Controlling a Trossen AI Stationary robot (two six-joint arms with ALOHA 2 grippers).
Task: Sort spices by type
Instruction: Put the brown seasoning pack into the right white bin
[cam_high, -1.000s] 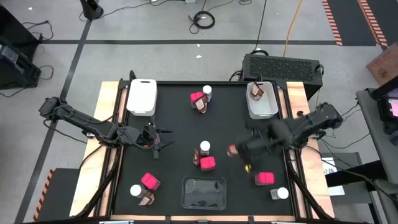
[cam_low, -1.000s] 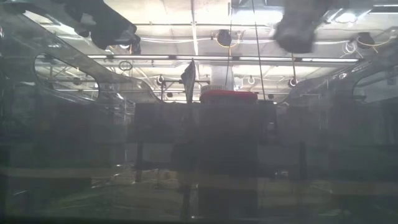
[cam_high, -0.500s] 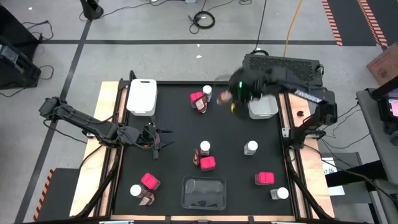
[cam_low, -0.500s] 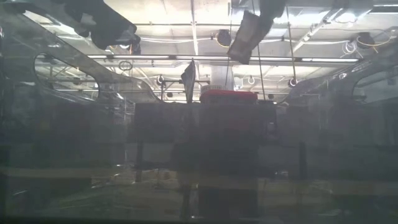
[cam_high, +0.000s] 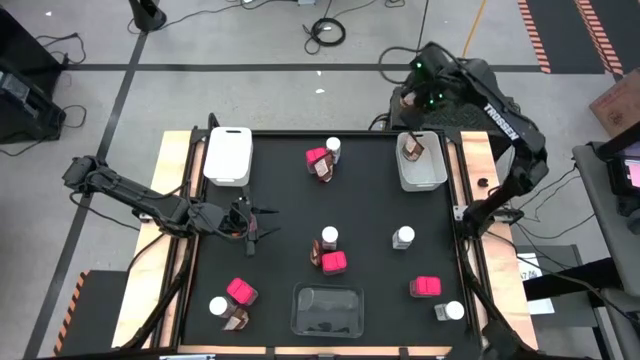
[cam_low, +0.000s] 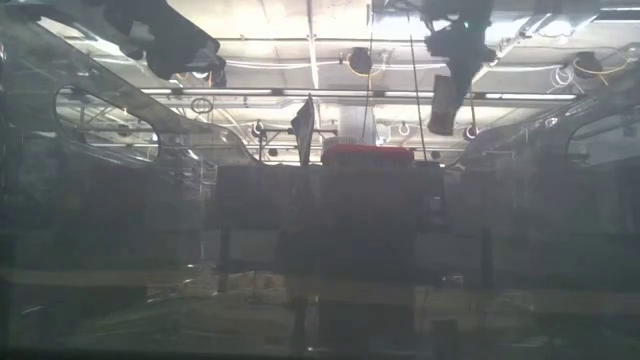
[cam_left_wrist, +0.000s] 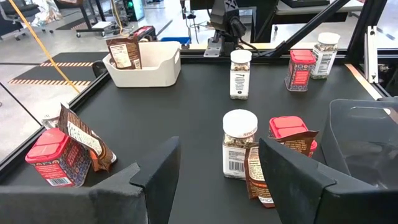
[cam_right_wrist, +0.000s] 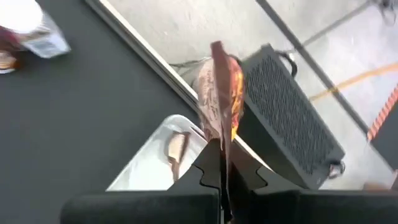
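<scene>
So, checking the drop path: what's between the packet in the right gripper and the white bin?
Nothing. In the right wrist view the brown packet, pinched by the right gripper, hangs over the white bin, with only air between.

One camera looks straight down on the whole black table (cam_high: 290, 200); another sits at tabletop height, facing level into the room. Each wrist camera looks close past its own fingers, and both share the white tray (cam_left_wrist: 155, 71) at the table's far right corner.

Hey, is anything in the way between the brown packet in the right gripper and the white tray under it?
Nothing visible. The right gripper holds the brown packet in open air above the white tray. One other packet lies inside the tray, with bare space beside it.
</scene>
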